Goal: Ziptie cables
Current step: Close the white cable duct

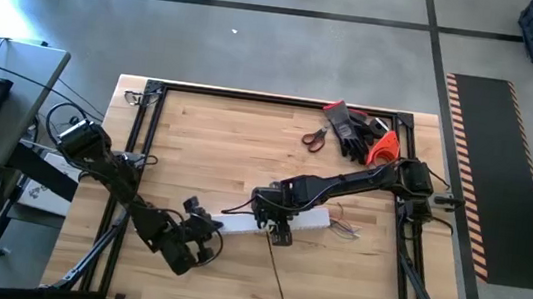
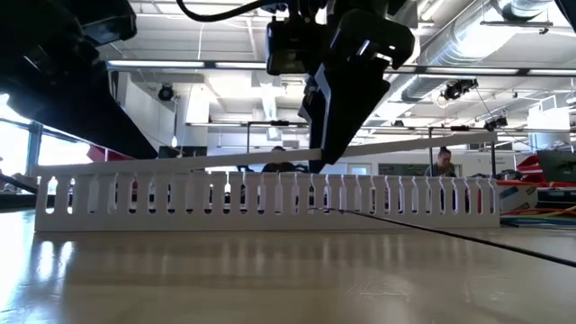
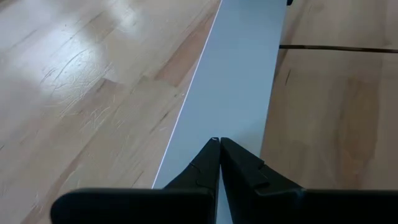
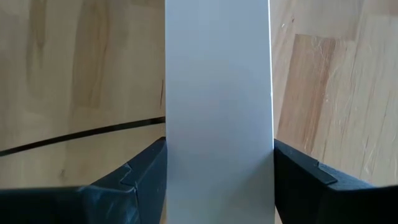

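A long white comb-toothed duct (image 2: pixel 270 198) lies on its base on the wooden table (image 1: pixel 227 145). A flat white cover strip (image 2: pixel 180 164) slants above it, low at one end and raised at the other. My right gripper (image 4: pixel 219 149) is shut on this strip over the duct's middle (image 1: pixel 276 226). My left gripper (image 3: pixel 217 142) is shut and sits over the strip's low end, near the duct's left end (image 1: pixel 200 243). The cables (image 1: pixel 343 227), thin mixed-colour wires, splay on the table by the duct's right end. My right gripper pinches the white cover strip across its width, one finger (image 4: pixel 143 168) on each long edge (image 4: pixel 169 124), coming from above and pointing down. The strip is lifted off the duct there and tilts along its length. My left gripper's shut fingertips lie over the strip's end (image 3: pixel 205 112); I cannot tell whether they touch it.
A thin black strand (image 1: pixel 278 272) runs over the table from a slot in the duct's side toward the near edge. Scissors (image 1: pixel 315 137), dark gloves (image 1: pixel 354 129) and an orange tool (image 1: pixel 382 148) lie at the far right corner. A black frame (image 1: pixel 140 155) borders the table.
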### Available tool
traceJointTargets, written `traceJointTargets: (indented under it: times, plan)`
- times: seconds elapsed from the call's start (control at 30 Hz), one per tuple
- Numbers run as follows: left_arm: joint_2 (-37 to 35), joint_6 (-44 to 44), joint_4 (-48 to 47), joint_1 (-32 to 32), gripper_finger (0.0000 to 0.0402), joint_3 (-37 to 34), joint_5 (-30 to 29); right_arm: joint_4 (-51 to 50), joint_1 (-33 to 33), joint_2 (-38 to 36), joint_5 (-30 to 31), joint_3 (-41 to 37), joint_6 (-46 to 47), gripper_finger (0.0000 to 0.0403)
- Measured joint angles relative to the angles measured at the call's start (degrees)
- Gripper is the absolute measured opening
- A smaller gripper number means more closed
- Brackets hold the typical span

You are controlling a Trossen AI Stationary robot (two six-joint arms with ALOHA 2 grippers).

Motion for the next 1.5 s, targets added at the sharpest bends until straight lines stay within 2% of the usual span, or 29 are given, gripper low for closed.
traceJointTargets:
  times: [0.6, 0.83, 1.0, 1.27, 1.5]
  plan:
    - [0.03, -2.87, 1.28, -0.47, 0.0, -2.91, 0.25, 0.62, 0.0, 2.68, -0.39, 0.04, -0.2, 0.0209]
    - [-3.08, 8.11, 6.73, 0.04, 0.0, -1.08, 3.04, 1.23, 0.05, 2.67, -0.57, 0.11, -1.39, 0.0208]
    - [-3.29, 15.35, 11.21, 3.56, 0.0, -0.8, 3.99, 0.95, 0.02, 2.15, -0.53, 0.11, -1.49, 0.0208]
    - [-3.3, 19.13, 13.37, 8.67, 0.0, -1.46, 5.15, 0.08, -0.15, 1.05, -0.11, 0.15, -1.5, 0.0208]
    - [-3.34, 19.13, 13.57, 9.46, 0.0, -1.47, 7.35, -0.89, -1.27, 1.05, -0.74, 0.15, -2.56, 0.0208]
